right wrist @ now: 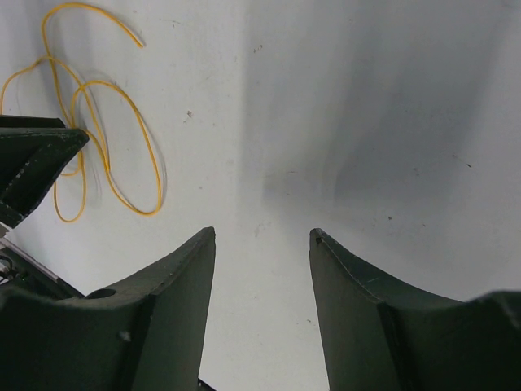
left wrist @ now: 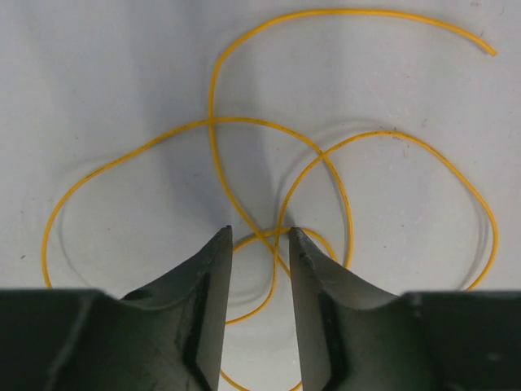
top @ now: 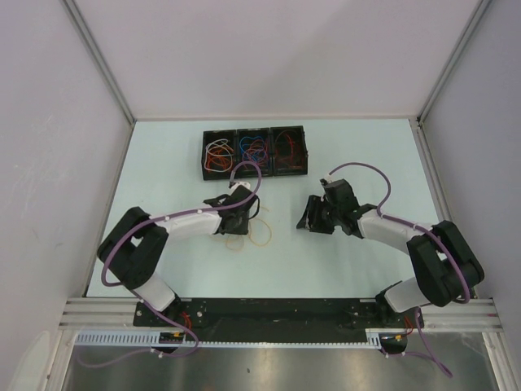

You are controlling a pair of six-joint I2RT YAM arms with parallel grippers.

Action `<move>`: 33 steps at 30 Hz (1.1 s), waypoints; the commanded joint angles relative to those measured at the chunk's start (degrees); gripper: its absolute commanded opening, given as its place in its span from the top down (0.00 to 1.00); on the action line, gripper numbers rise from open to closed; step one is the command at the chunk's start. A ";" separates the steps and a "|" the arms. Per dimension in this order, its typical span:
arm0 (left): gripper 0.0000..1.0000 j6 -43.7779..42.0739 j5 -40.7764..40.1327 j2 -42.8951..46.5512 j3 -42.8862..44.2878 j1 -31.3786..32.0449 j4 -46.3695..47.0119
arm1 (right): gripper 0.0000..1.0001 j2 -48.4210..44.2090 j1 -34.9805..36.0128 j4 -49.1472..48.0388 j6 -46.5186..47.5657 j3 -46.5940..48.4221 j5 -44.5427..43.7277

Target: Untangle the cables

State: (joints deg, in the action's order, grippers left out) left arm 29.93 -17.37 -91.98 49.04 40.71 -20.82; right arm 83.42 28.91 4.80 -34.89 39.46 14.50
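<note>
Left claw point(left wrist: 260, 231) astride partly hidden yellow cable point(left wrist: 213, 122)

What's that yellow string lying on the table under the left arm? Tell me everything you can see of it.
It is a single thin orange-yellow cable, smooth and floppy, like plastic-coated wire. It lies on the pale table in several loose loops that cross over one another, and one free end curves off to the side. The left arm's dark fingers stand on either side of one small loop with a gap between them. I cannot tell whether they touch it.
</note>
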 commanded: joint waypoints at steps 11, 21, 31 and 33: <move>0.51 1.09 1.28 1.01 -3.60 0.86 1.40 | 0.46 0.08 -0.52 -2.69 0.71 -0.79 1.32; 0.48 -0.23 0.84 5.15 -1.49 0.86 -1.59 | 0.46 -0.10 -0.52 -3.13 0.53 -1.05 1.32; 0.49 -1.19 2.42 -0.21 -0.79 0.86 1.13 | 0.46 -0.10 -0.52 -3.30 0.53 -1.14 1.41; 0.60 -1.02 1.99 -2.05 -0.08 0.86 0.61 | 0.46 0.08 -0.43 -3.30 0.53 -1.14 1.41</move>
State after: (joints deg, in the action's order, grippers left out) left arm 29.71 -15.77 -90.63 47.40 41.15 -20.64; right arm 83.48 28.62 3.20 -34.87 38.44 15.55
